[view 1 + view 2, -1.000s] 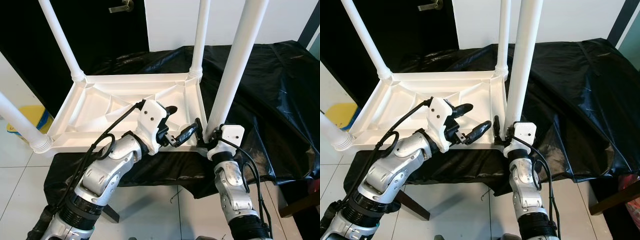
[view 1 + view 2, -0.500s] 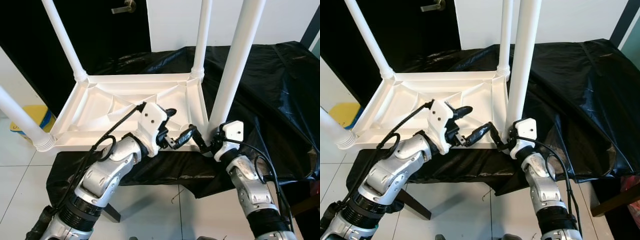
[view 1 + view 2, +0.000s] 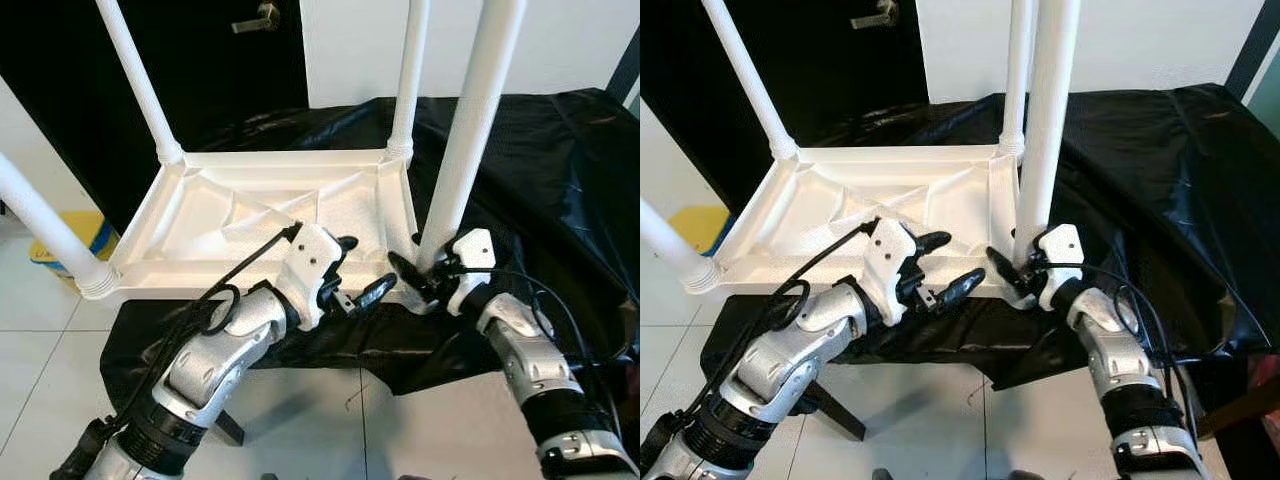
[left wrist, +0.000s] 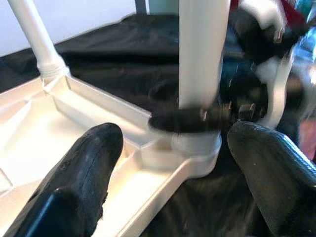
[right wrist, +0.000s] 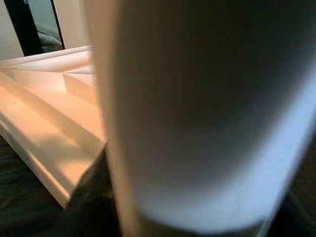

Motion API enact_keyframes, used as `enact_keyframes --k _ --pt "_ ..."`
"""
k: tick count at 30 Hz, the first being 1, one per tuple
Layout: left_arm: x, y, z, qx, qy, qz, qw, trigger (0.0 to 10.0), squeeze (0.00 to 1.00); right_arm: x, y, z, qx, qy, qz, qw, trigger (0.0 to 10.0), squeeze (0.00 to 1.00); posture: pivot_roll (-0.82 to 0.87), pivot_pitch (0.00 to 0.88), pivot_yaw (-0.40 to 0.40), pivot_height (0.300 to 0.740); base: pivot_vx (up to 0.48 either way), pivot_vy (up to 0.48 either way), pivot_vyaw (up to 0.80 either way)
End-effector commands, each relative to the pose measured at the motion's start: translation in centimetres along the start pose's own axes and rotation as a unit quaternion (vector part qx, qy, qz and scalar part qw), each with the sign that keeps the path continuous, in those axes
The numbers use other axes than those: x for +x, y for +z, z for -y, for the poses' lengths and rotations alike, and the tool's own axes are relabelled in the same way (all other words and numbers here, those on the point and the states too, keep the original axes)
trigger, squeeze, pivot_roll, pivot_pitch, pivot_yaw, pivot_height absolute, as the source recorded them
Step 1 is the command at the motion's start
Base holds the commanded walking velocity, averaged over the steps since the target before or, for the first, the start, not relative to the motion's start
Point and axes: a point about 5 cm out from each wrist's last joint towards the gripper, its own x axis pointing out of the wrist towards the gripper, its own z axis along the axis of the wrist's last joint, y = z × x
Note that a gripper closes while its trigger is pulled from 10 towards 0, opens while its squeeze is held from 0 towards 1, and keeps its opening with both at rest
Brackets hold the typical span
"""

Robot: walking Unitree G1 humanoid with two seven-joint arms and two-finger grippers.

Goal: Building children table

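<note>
1. We are looking down at a white plastic children's table (image 3: 270, 215) lying upside down on a tabletop draped in black plastic sheet (image 3: 560, 170), its legs pointing up.
2. Our right tool (image 3: 415, 275) is sitting at the base of the near right leg (image 3: 462, 150), where the leg meets the corner socket. One black finger (image 4: 190, 120) is lying across the front of the leg just above the socket. We cannot tell whether this tool is pinching the leg or standing loose around it.
3. Our left tool (image 3: 362, 270) is hovering spread at the table's near edge, just beside that same corner, its two black fingers apart with nothing between them.
4. A dark door (image 3: 200, 70) with a metal handle is standing behind, and a yellow object (image 3: 62, 235) is lying on the tiled floor at the left.
</note>
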Motion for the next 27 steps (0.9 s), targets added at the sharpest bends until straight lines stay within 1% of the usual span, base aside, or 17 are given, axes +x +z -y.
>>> enact_keyframes --k 1,2,5,10,11,14,16,17,18,19,20,21,22,23,24,26,27 --pt "-0.2 -1.1 0.6 0.015 -0.077 -0.027 0.997 10.0 0.00 0.2 -0.5 -0.5 0.007 0.012 -0.008 1.000 0.0 0.00 -0.08 0.000 0.049 0.740 0.000 0.000 0.00" --pt "-0.2 -1.5 0.3 0.019 -0.069 -0.037 0.997 10.0 0.00 0.2 -0.7 -0.4 0.009 0.009 -0.011 1.000 0.0 0.00 -0.08 0.000 0.048 0.740 0.000 0.000 0.00" --pt "-0.3 -1.9 -0.2 0.024 -0.060 -0.043 0.997 10.0 0.00 0.0 -1.1 -0.3 0.017 -0.002 -0.017 1.000 0.0 0.00 -0.08 0.000 0.048 0.740 0.000 0.000 0.00" --pt "-0.4 -2.0 -0.3 0.027 -0.057 -0.047 0.997 10.0 0.00 -0.1 -1.6 -0.4 0.018 -0.018 -0.022 0.999 0.0 0.00 -0.09 0.000 0.045 0.740 0.000 0.000 0.00" --pt "-0.4 -2.0 -0.5 0.027 -0.054 -0.046 0.997 10.0 0.00 -0.2 -1.8 -0.5 0.024 -0.030 -0.024 0.999 10.0 0.00 -0.09 0.000 0.045 0.740 0.000 0.000 0.00" --pt "-0.2 -2.0 -0.7 0.027 -0.046 -0.040 0.998 10.0 0.00 -0.2 -2.6 -1.0 0.041 -0.075 -0.031 0.996 10.0 0.00 -0.10 0.000 0.044 0.740 0.000 0.000 0.00" --pt "-0.2 -2.0 -0.7 0.028 -0.044 -0.038 0.998 10.0 0.00 -0.2 -2.7 -1.1 0.041 -0.086 -0.034 0.995 10.0 0.00 -0.10 0.000 0.044 0.740 0.000 0.000 0.00" --pt "0.0 -2.1 -0.7 0.030 -0.039 -0.036 0.998 10.0 0.00 -0.1 -3.0 -1.3 0.037 -0.110 -0.042 0.992 10.0 0.00 -0.11 0.000 0.046 0.740 0.000 0.000 0.00" --pt "0.0 -2.1 -0.7 0.030 -0.039 -0.036 0.998 10.0 0.00 -0.1 -3.0 -1.3 0.037 -0.110 -0.042 0.992 10.0 0.00 -0.11 0.000 0.046 0.740 0.000 0.000 0.00" --pt "0.1 -2.1 -0.7 0.031 -0.036 -0.034 0.998 10.0 0.00 0.0 -3.1 -1.4 0.037 -0.129 -0.043 0.990 10.0 0.00 -0.11 0.000 0.047 0.740 0.000 0.000 0.00" --pt "0.1 -2.1 -0.7 0.031 -0.036 -0.034 0.998 10.0 0.00 0.0 -3.1 -1.4 0.037 -0.129 -0.043 0.990 10.0 0.00 -0.11 0.000 0.047 0.740 0.000 0.000 0.00" --pt "0.3 -2.1 -0.8 0.032 -0.031 -0.031 0.999 10.0 0.00 0.1 -3.1 -1.5 0.037 -0.152 -0.045 0.987 10.0 0.00 -0.11 0.000 0.049 0.740 0.000 0.000 0.00" --pt "0.3 -2.1 -0.8 0.032 -0.031 -0.031 0.999 10.0 0.00 0.1 -3.1 -1.5 0.037 -0.152 -0.045 0.987 10.0 0.00 -0.11 0.000 0.049 0.740 0.000 0.000 0.00" --pt "0.4 -2.0 -0.9 0.032 -0.026 -0.028 0.999 10.0 0.00 0.2 -3.2 -1.7 0.045 -0.179 -0.044 0.982 10.0 0.00 -0.11 0.000 0.050 0.740 0.000 0.000 0.00" --pt "0.4 -2.0 -0.9 0.032 -0.026 -0.028 0.999 10.0 0.00 0.2 -3.2 -1.7 0.045 -0.179 -0.044 0.982 10.0 0.00 -0.11 0.000 0.050 0.740 0.000 0.000 0.00" --pt "0.5 -1.9 -1.0 0.032 -0.022 -0.025 0.999 10.0 0.00 0.4 -3.4 -2.2 0.052 -0.226 -0.047 0.972 10.0 0.00 -0.11 0.000 0.051 0.740 0.000 0.000 0.00" --pt "0.5 -1.9 -1.0 0.032 -0.022 -0.025 0.999 10.0 0.00 0.4 -3.4 -2.2 0.052 -0.226 -0.047 0.972 10.0 0.00 -0.11 0.000 0.051 0.740 0.000 0.000 0.00"
